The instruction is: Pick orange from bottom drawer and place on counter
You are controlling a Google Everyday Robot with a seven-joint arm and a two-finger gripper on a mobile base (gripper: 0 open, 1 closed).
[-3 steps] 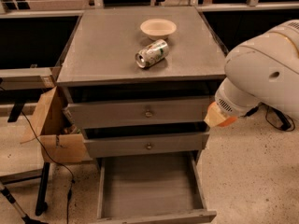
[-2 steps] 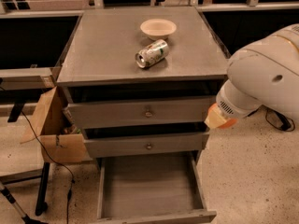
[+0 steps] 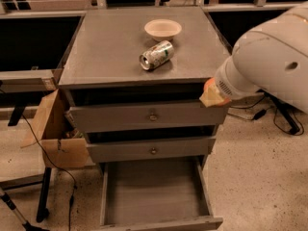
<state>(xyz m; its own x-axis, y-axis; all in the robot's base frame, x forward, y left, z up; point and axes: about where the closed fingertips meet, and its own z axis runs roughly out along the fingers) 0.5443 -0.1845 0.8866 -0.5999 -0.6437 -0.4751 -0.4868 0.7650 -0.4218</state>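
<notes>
The bottom drawer (image 3: 154,189) stands pulled open, and its grey floor is bare. My gripper (image 3: 211,95) is at the tip of the big white arm (image 3: 269,61), beside the cabinet's right front corner and just above counter height. It is mostly hidden by the arm. An orange, rounded patch (image 3: 210,85) shows at the tip above a pale finger. It looks like the orange held in mid air. The counter (image 3: 106,47) is the flat grey cabinet top.
A silver-green drink can (image 3: 156,55) lies on its side mid-counter, with a pale bowl (image 3: 162,29) behind it. The two upper drawers (image 3: 149,114) are slightly open. A cardboard box (image 3: 53,129) sits to the cabinet's left. Cables (image 3: 274,114) lie on the floor to the right.
My arm has moved up and to the left, carrying the orange patch from beside the upper drawer to the counter's right front corner. Nothing else has moved.
</notes>
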